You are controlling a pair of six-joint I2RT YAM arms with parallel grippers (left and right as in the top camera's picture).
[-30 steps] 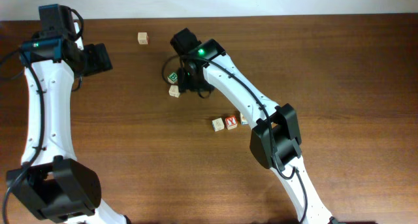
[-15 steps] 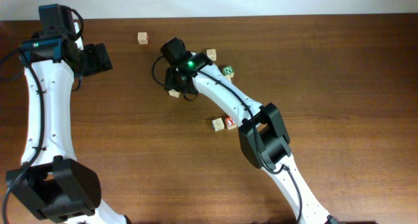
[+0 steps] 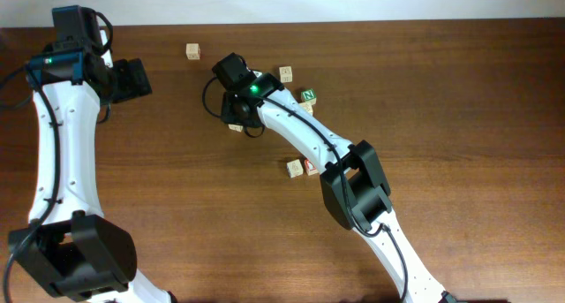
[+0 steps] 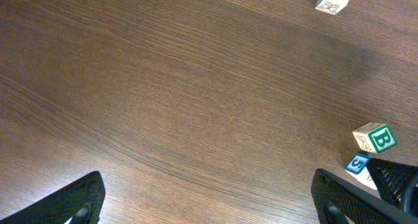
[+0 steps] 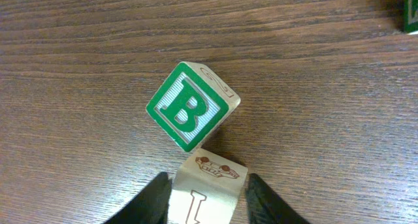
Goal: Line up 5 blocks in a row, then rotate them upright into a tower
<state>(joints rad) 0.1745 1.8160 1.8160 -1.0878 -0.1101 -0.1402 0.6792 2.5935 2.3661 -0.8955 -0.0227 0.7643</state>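
In the right wrist view a pale block (image 5: 215,175) with a car drawing and an outlined letter sits between my right gripper's (image 5: 208,201) fingers, which press on its two sides. From the left wrist view the same block (image 4: 359,166) shows a blue face. In the overhead view it (image 3: 236,126) peeks out under the right gripper (image 3: 237,116). Other blocks lie at the back left (image 3: 192,51), behind the right arm (image 3: 286,73) and mid-table (image 3: 294,168), beside the red Y block (image 3: 311,166). My left gripper (image 3: 132,78) hangs open over bare wood at the left.
The green B cube (image 5: 189,106) stands on the table touching the held block's far corner. The green N cube (image 3: 307,96) lies just right of the right arm. The table's back edge meets a white wall.
My right arm has swung left and down over the B cube and the pale block, and its jaws have narrowed onto the block. The left arm has stayed still.
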